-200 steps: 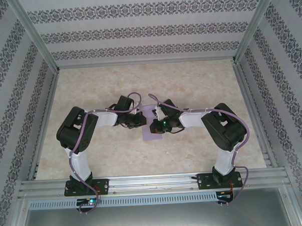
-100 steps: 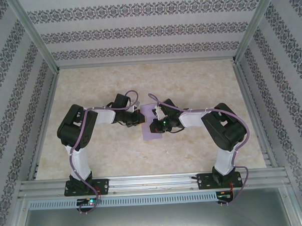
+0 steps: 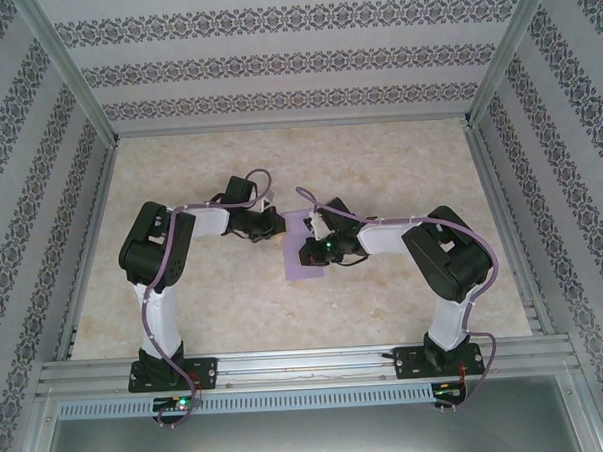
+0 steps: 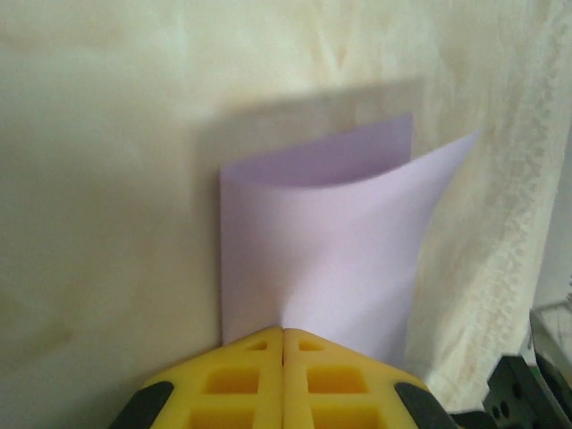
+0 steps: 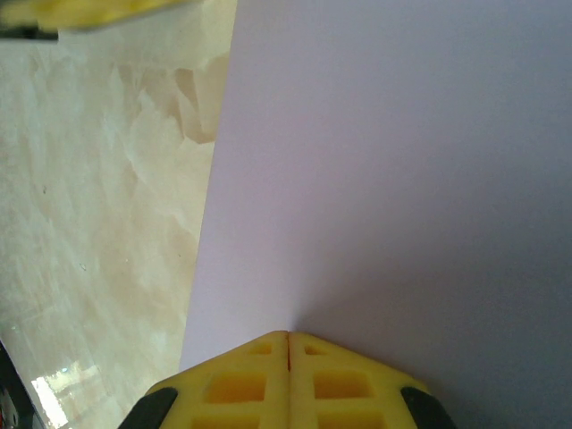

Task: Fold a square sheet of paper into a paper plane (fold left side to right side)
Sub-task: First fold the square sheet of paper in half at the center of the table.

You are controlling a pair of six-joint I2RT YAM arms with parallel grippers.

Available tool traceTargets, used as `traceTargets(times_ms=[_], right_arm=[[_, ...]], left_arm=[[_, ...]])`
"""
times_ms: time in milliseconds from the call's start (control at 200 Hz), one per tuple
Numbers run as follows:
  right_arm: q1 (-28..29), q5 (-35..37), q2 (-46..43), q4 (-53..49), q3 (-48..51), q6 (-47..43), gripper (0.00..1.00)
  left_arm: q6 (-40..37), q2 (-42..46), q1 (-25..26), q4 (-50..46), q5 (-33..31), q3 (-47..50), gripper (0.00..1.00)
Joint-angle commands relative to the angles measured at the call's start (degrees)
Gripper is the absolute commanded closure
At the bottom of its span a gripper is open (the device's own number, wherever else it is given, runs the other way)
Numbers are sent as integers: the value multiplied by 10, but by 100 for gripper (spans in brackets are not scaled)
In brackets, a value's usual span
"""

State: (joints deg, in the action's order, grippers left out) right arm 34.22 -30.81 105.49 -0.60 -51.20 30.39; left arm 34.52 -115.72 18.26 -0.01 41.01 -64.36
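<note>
We see the marbled surface (image 3: 189,181) boxed in by patterned walls (image 3: 38,147) on three sides, with an aluminium rail (image 3: 308,364) along the near edge. Wide bare room lies beyond, left and right of the work at the middle. The lilac square sheet of paper (image 3: 303,268) sits there between both arms. Its near part lies flat on the surface, and its left side is lifted and curled over the rest, the two layers bowed apart with a crease being pressed along the left edge. The left fingers (image 4: 283,338) are pressed together, pressing down on the folded sheet and sliding along its left edge. The right fingers (image 5: 288,338) are closed tight too, tips against the flat paper; we cannot tell whether they pinch it or only press it down.
</note>
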Motion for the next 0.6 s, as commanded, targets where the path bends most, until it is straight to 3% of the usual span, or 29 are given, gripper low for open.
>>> traceTargets(times_ms=[0,595], right_arm=[[-12,78,33,-92,33,-12,100],[-12,72,31,-86,34,-9,100]], left_arm=[[-30,-25,-33,31,-109,-20,94],[-47,-22,-40,15,-104,-45,93]])
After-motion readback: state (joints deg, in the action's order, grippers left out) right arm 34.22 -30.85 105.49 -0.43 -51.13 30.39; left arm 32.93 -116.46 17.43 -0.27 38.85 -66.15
